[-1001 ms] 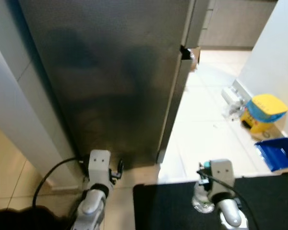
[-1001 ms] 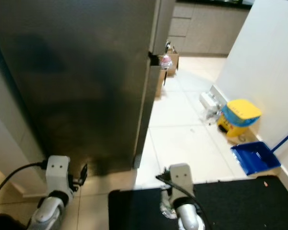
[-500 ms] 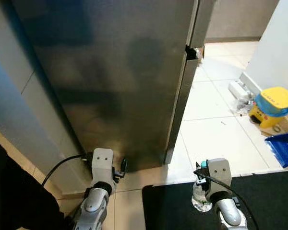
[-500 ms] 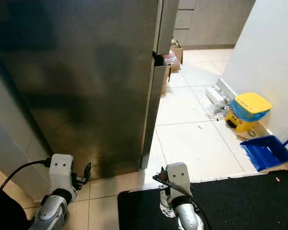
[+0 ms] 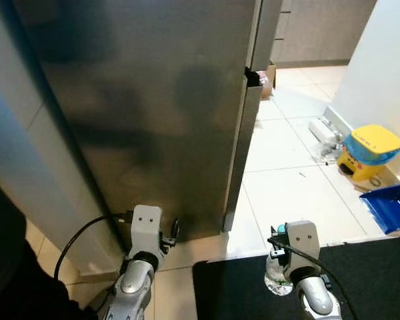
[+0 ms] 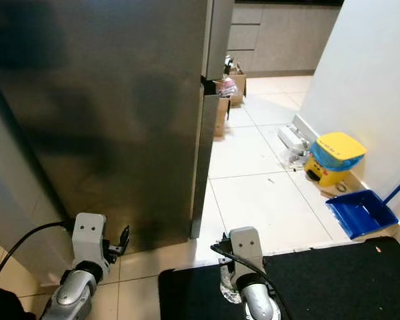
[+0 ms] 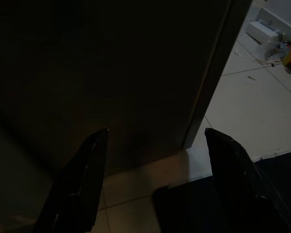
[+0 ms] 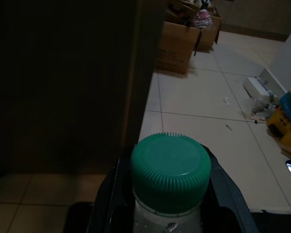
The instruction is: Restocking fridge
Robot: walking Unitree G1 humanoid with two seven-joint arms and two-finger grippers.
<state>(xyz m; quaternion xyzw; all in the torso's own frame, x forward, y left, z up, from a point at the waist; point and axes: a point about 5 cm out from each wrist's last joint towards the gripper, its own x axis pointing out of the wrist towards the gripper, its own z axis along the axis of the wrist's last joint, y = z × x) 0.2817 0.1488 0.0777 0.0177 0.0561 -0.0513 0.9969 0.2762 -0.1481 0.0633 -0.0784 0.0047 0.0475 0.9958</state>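
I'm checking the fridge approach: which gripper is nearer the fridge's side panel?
Left. The left gripper, open and empty, sits just in front of the fridge's side panel. The right gripper, holding the green-capped bottle, is off past the panel's edge, over the black mat.

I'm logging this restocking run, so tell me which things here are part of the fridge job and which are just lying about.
Part of the job:
- fridge, doors closed
- green-capped bottle, gripped in the right hand
- left hand, open and empty

Just lying about:
- yellow and blue bin
- blue dustpan
- cardboard boxes
- black mat

left gripper (image 7: 153, 170) spread, right gripper (image 8: 169, 194) clamped
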